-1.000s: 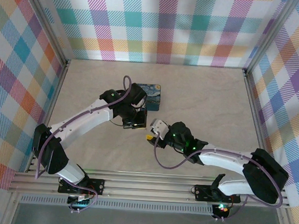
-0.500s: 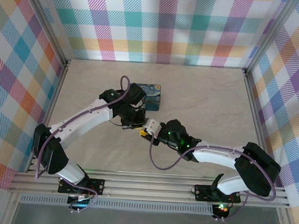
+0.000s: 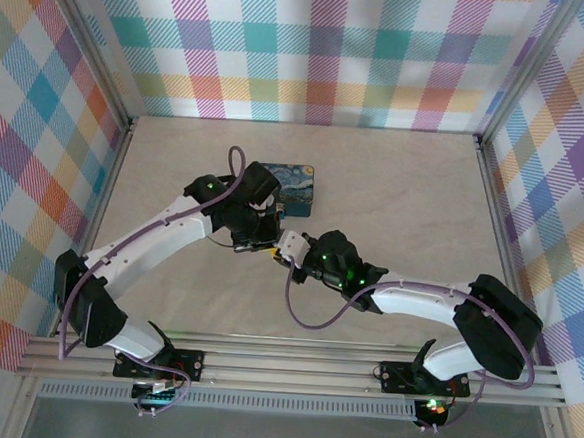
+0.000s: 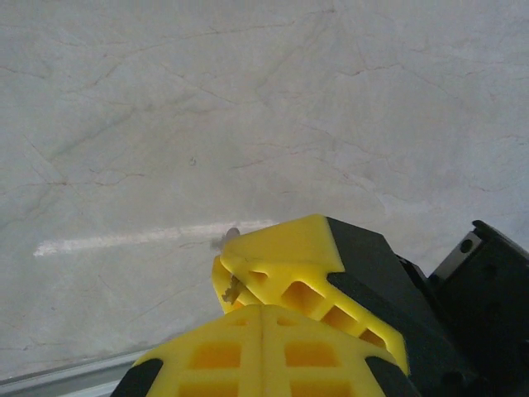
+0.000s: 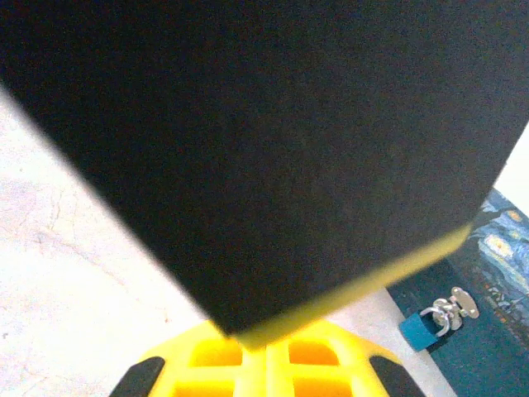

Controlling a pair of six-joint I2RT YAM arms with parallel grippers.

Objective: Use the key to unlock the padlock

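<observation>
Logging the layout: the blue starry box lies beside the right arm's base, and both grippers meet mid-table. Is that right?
Not quite. The top view shows the box toward the far side, just beyond the left gripper; the right gripper does meet it mid-table.

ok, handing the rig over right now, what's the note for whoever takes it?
Left pincer: shut, nothing seen in it.
Right pincer: shut, tip close to the left's. The left wrist view shows a small metal piece poking from it, possibly the key, unconfirmed.
Padlock: lying at the edge of the blue printed box, neither pincer on it.
Done: nothing visible on the lock. Left: key into padlock, turn, open.
</observation>
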